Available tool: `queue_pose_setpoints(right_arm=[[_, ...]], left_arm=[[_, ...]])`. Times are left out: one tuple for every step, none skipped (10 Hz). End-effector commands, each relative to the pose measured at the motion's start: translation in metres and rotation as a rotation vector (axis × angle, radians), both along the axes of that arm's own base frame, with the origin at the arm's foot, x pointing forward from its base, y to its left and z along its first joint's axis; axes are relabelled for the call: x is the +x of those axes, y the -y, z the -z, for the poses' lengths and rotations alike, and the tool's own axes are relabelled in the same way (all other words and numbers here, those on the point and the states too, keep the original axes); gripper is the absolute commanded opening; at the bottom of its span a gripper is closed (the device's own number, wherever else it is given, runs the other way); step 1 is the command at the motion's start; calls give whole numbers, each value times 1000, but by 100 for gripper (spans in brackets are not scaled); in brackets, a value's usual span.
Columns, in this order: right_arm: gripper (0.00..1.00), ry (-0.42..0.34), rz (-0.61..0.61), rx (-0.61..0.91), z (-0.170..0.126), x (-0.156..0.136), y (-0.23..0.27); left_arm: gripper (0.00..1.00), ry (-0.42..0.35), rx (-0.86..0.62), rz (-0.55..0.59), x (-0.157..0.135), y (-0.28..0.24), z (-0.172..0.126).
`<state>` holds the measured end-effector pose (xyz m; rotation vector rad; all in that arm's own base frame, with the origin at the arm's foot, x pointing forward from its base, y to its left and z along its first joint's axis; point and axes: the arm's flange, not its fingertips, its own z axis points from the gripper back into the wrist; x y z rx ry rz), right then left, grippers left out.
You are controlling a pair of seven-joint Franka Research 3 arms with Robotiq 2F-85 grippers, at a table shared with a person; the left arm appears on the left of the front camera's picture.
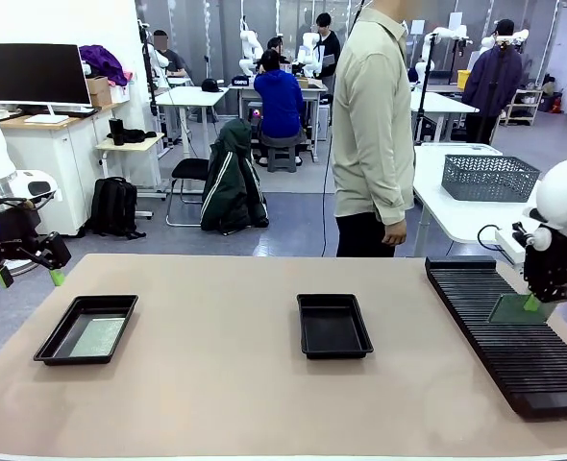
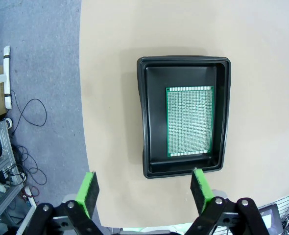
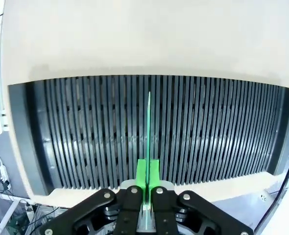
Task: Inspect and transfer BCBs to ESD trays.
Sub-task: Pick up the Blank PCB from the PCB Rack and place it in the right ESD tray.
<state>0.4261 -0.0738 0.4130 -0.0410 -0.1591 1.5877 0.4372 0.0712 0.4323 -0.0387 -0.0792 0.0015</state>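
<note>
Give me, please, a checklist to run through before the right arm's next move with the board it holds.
1. Right jaws shut on the thin green circuit board: ok.
2. That board lifted free of the long black ribbed slotted rack: cannot tell.
3. Middle shallow black plastic tray empty: ok.
4. Left black tray holding a second green board: ok.
5. Left jaws open, empty: ok.
6. Person's hand away from the beige table: ok.

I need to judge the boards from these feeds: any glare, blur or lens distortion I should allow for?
Front view: even room light, sharp. Left wrist view: the tray has a faint rim sheen, yet its board reads crisp. Right wrist view: the wide lens bows the rack, the far tabletop washes pale, and the gripped board shows edge-on in the right gripper.
</note>
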Motion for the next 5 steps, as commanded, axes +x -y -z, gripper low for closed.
queue_pose_setpoints(right_arm=[[0, -40, 19, -36, -35, -8, 1], [0, -57, 19, -50, -52, -12, 1], [0, -76, 12, -60, -69, -15, 1], [0, -79, 7, -58, -97, -23, 3], [0, -79, 3, -56, -112, -27, 3]], left_arm=[[100, 10, 2, -1, -1, 0, 2], [100, 10, 2, -1, -1, 0, 2], [100, 10, 2, -1, -1, 0, 2], [100, 10, 2, -1, -1, 0, 2], [100, 10, 2, -1, -1, 0, 2]])
